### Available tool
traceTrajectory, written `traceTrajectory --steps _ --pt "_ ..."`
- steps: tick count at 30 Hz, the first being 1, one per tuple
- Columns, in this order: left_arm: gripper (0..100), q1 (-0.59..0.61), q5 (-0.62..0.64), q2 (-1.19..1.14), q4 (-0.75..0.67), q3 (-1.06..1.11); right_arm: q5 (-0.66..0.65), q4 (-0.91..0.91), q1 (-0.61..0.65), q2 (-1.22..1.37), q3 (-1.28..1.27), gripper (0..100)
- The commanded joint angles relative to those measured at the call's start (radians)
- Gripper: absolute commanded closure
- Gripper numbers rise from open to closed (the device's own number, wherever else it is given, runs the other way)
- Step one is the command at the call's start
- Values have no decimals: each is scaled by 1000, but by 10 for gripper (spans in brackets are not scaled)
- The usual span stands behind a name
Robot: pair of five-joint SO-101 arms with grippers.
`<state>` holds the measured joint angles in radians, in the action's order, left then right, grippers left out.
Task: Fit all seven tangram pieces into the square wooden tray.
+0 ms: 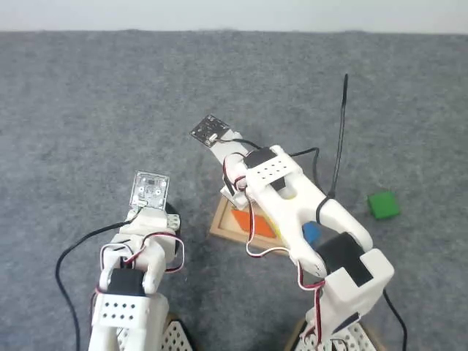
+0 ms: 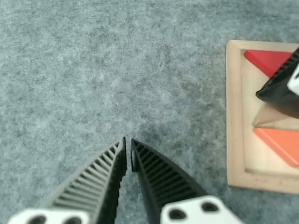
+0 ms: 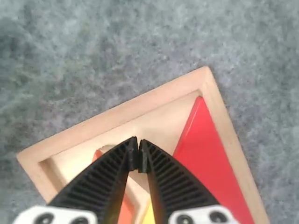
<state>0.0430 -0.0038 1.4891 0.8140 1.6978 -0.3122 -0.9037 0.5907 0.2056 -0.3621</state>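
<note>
The right gripper (image 3: 138, 144) is clenched on nothing, its two black ribbed fingers meeting at the tips. They are directly over the bare wooden floor of the tray (image 3: 117, 114). Just beside one finger lies the red triangle (image 3: 210, 154), flat in the tray. Its long edge runs along the tray's wall, and its sharp point aims past the tips into the tray's corner. Against the other finger an orange piece (image 3: 125, 207) shows as a thin sliver. A bit of a yellow piece (image 3: 149, 218) sits between the fingers nearer the wrist. I cannot tell whether the tips touch the wood.

The left gripper (image 2: 129, 142) is also closed and empty, poised above grey carpet (image 2: 93, 70). The tray (image 2: 233, 116) lies off to one side of these jaws and apart from them, one pale raised rim facing them. Inside, the red triangle (image 2: 271, 60) and the orange piece (image 2: 280, 144) lie flat with bare wood between them, and the other arm's dark finger dips in there.

In the high view, a blue piece (image 1: 311, 232) peeks out beside the right arm, and whether it is inside the tray is unclear. Farthest off, a green piece (image 1: 383, 205), squarish, rests on the carpet well apart from the tray (image 1: 219, 223).
</note>
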Motion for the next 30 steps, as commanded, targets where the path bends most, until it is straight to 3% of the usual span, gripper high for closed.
traceTrajectory --steps 1,7,18,24,30 --pt "986 5 5 12 2 -8 9 -62 -1 -47 -17 992" --pt "986 5 5 12 2 -8 18 -62 62 -110 -20 992" --pt "986 5 5 12 2 -8 61 -59 48 -252 -77 992" --pt "986 5 5 12 2 -8 57 22 48 -165 -98 992" --pt "986 5 5 12 2 -8 57 -25 47 -93 -54 992"
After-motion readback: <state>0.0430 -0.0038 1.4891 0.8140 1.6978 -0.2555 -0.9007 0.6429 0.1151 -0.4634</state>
